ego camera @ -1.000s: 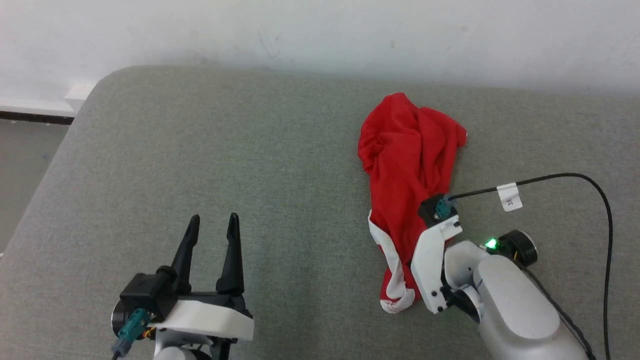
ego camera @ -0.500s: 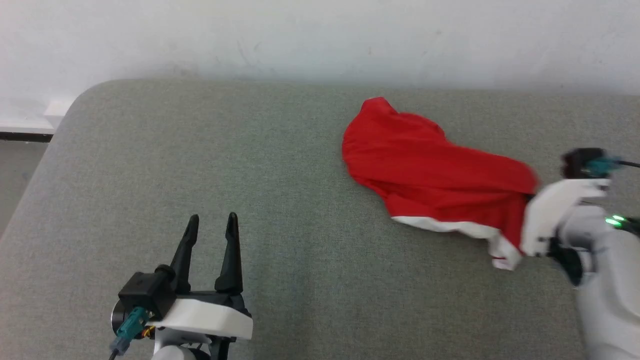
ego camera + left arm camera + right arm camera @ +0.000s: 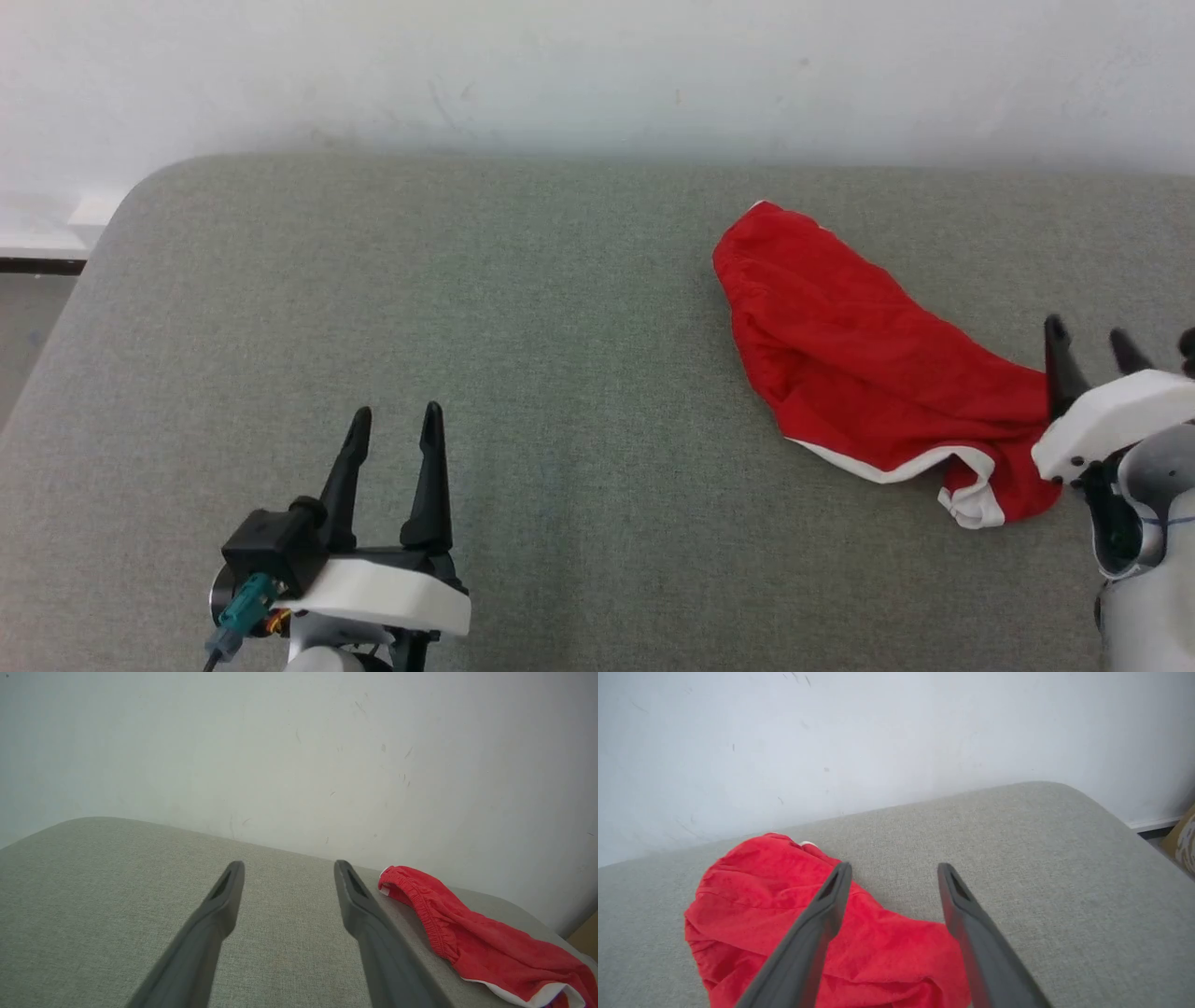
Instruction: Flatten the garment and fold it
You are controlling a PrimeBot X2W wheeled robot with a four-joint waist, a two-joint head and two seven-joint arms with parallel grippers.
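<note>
The red shorts [image 3: 859,369] lie stretched out on the right half of the grey cushion, running from the back toward the front right, with a white band [image 3: 971,499] at the near end. In the left wrist view the shorts [image 3: 481,947] show their gathered waistband at the right. My right gripper [image 3: 1090,342] hovers open at the near right end of the cloth with nothing between its fingers; from its wrist camera the shorts [image 3: 784,924] lie below and to the left of the fingers. My left gripper [image 3: 397,425] stands open at the lower left, far from the cloth.
The grey cushioned surface [image 3: 467,355] ends in a rounded corner at the back left and meets a white wall [image 3: 597,75] along its far edge. Floor [image 3: 33,308] lies beyond the left edge. A tan object [image 3: 1183,840] sits past the cushion's right end.
My right gripper dragged the shorts rightward, stretching the crumpled heap into a long shape, then let go and now stands open. The camera shifted slightly. The left arm stayed still.
</note>
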